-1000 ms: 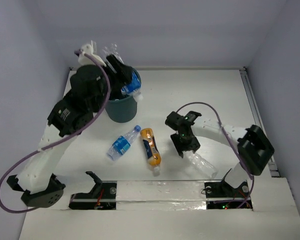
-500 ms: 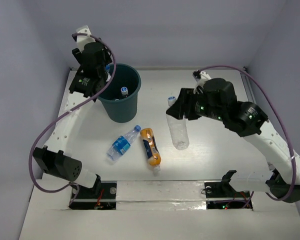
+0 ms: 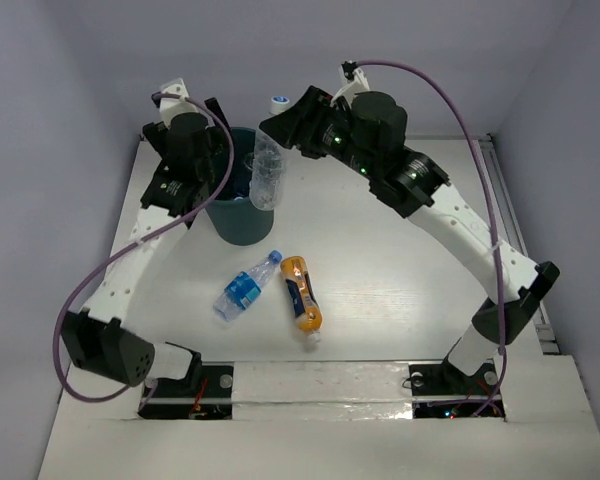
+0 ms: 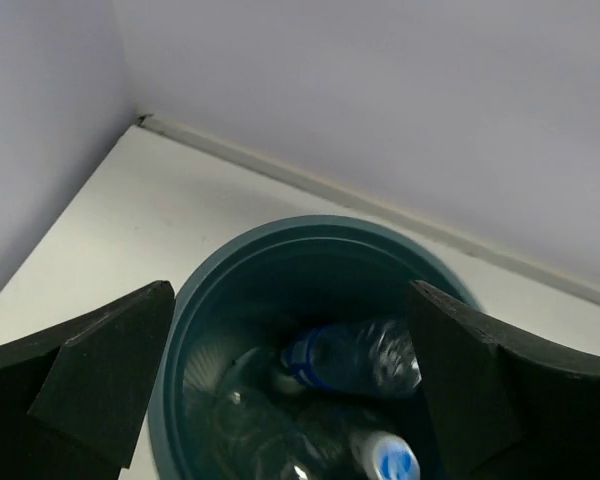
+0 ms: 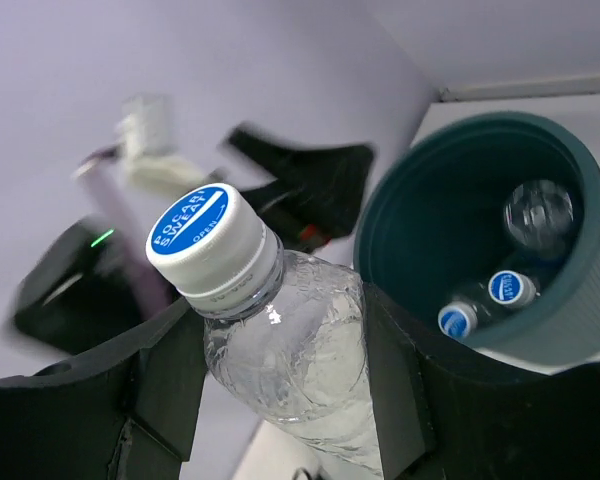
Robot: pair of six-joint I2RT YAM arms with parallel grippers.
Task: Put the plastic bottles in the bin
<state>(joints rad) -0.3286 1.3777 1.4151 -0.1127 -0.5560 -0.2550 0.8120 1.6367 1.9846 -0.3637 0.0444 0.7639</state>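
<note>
Holding clear bottle [image 5: 290,370] at bin [image 3: 242,225]: right gripper [image 5: 280,385]. Left gripper [image 4: 290,385] agape, empty. Maybe three bottles [image 4: 350,355] inside; orange bottle [image 3: 302,293], blue bottle [image 3: 242,290] outside.

Same build both sides: left arm [image 3: 130,262] and right arm [image 3: 470,235] are white links between chunky round black joint housings [image 3: 380,120], each with a loose purple cable [image 3: 62,350], black base brackets [image 3: 195,385], and matte black wedge-shaped gripper fingers [image 4: 90,385].
</note>
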